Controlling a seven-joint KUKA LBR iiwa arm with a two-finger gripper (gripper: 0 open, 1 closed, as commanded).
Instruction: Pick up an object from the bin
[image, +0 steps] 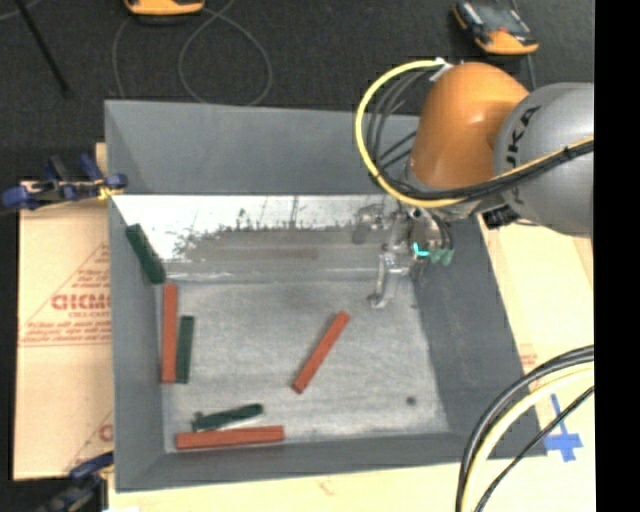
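Poised by back-right corner of bin (250, 150), pincer (381, 292) state impossible to tell, just back-right of orange stick (321, 351) lying lengthwise toward it

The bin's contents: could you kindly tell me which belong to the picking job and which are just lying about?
Job: gripper; grey bin; slanted red stick, nearest the gripper.
Lying about: corner green stick; left-wall red stick with short green stick; front green stick and front red stick.
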